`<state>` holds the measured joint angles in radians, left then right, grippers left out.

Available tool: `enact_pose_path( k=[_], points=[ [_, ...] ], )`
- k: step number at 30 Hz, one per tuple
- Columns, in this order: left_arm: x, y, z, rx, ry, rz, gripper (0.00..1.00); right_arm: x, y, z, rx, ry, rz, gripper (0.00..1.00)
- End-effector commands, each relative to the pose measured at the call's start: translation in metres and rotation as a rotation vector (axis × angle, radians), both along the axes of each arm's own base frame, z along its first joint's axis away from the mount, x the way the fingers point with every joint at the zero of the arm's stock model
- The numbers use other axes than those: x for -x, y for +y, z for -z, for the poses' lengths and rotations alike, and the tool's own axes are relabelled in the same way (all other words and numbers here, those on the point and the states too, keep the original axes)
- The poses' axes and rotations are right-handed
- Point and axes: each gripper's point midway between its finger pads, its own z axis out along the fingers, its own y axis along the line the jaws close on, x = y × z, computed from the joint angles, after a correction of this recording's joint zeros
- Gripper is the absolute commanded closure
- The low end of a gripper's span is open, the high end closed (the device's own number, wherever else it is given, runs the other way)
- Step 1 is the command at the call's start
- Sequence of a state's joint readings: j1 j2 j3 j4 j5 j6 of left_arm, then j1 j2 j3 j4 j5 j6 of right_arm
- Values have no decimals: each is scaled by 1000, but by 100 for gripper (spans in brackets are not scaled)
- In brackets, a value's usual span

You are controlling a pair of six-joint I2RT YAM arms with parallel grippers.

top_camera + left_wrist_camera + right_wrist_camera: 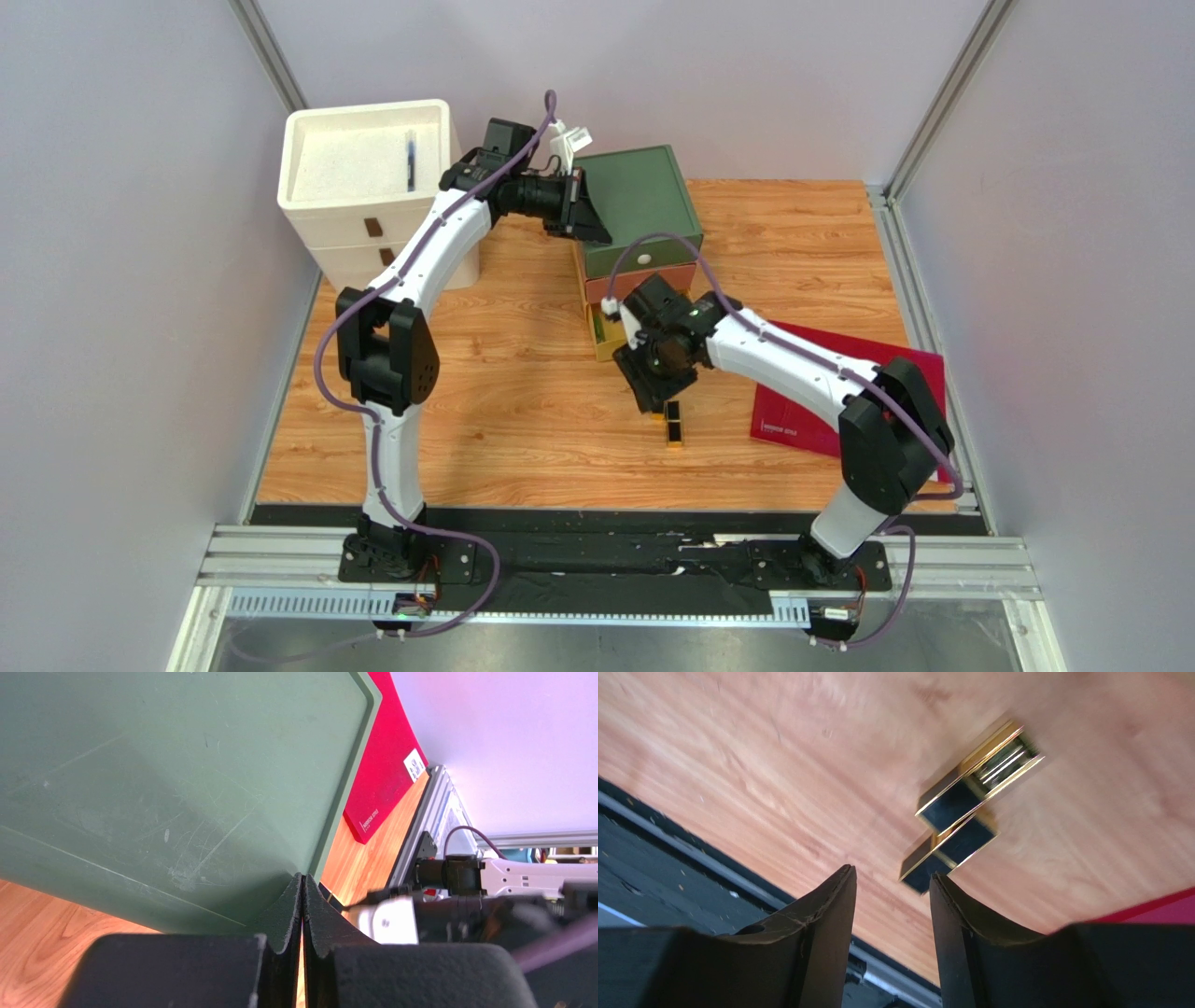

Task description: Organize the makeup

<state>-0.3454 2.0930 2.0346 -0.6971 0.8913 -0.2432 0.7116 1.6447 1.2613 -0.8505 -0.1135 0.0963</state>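
A black-and-gold rectangular case [675, 423] [969, 808] lies on the wooden table, just in front of my right gripper [659, 387] [892, 876]. That gripper is open and hovers over the wood, with nothing between its fingers; the case sits beyond the fingertips. My left gripper [578, 210] [303, 880] is shut and empty. Its tips are at the near edge of the green box's lid [175, 777]. A second black-and-gold case lies right beside the first.
The green box [638, 207] stands at the back centre, with a yellowish drawer [602, 331] pulled out below it. A white bin [368, 175] at the back left holds a thin dark item [410, 160]. A flat red folder [828, 399] [382, 777] lies at the right.
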Motion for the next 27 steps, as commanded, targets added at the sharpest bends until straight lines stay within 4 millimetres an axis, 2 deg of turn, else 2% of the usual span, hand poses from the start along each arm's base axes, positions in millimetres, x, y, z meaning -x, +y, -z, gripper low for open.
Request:
enact_pose_path(
  k=[1, 2, 9, 13, 18, 21, 27],
  points=[
    [13, 9, 58, -133, 141, -1, 100, 34, -21, 16, 184, 25, -87, 53],
    [14, 10, 60, -135, 145, 3, 100, 41, -24, 23, 200, 44, -88, 52],
    [20, 12, 61, -141, 146, 15, 100, 47, -47, 53, 302, 34, -41, 45],
    [20, 13, 61, -144, 145, 16, 100, 44, -39, 72, 270, 36, -28, 42],
    [23, 14, 61, -146, 143, 20, 100, 33, -27, 82, 252, 21, -43, 47],
    [24, 14, 63, -150, 152, 20, 100, 29, -24, 86, 257, 22, -53, 48],
    [25, 15, 63, -152, 148, 23, 100, 20, -14, 77, 216, -2, -43, 46]
  ],
)
